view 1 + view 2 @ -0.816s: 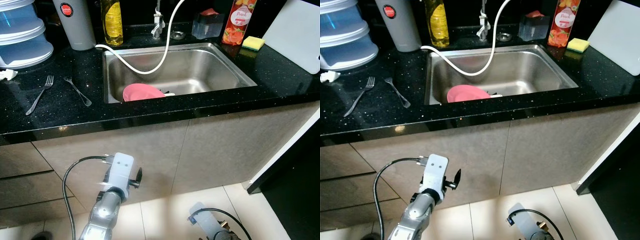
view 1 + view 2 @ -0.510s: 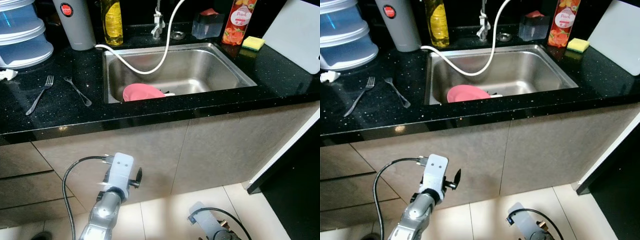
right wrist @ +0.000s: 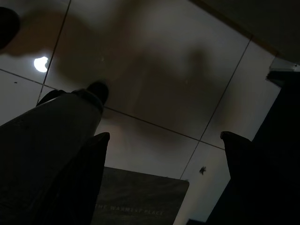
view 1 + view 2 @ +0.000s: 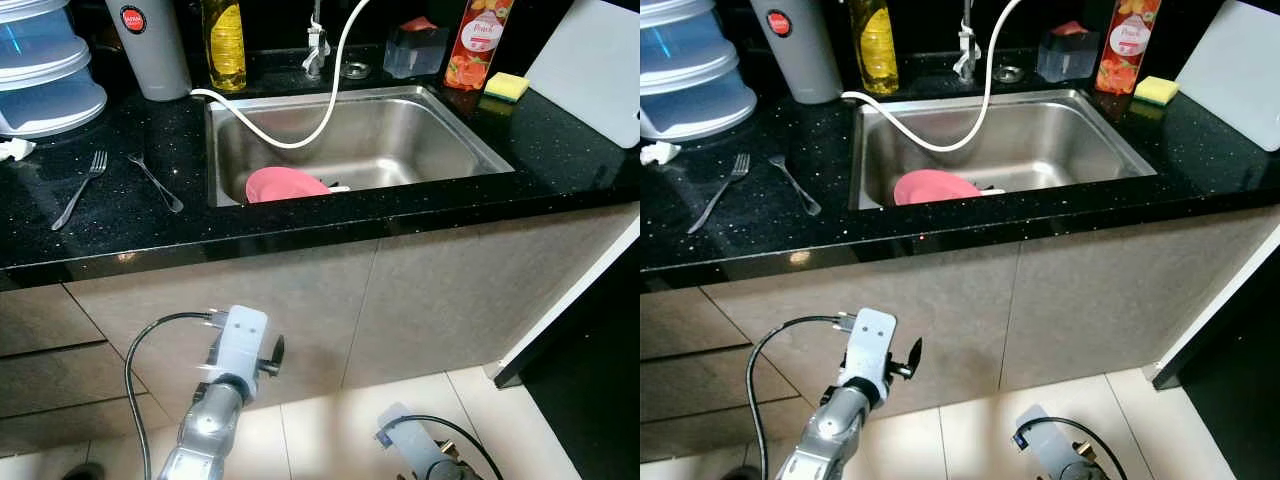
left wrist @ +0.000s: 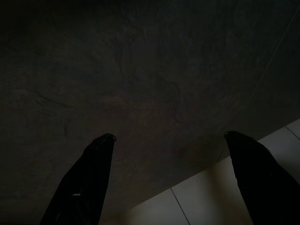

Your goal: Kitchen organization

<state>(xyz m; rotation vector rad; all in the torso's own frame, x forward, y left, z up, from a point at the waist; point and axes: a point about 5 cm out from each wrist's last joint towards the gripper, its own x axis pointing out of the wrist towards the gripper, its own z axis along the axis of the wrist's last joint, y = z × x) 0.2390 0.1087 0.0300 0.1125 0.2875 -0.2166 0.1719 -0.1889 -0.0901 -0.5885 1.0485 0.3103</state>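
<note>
While both arms hang low before the cabinet, left gripper [image 5: 168,145] and right gripper [image 3: 164,140] are spread, grasping nothing. Pink plate [image 4: 285,184] lies in sink [image 4: 450,125]; two forks [image 4: 120,182] rest on black counter [image 4: 560,160], left of it.

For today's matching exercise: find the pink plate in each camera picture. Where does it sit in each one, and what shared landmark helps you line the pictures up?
Left eye view: the pink plate lies in the sink, at its front left corner.
Right eye view: same spot, front left of the basin, slightly right of its place in the left eye view.
Left wrist view: dark cabinet front and floor tile; no plate.
Right wrist view: floor tiles; no plate.
Shared landmark: the white hose curving into the sink.
</note>
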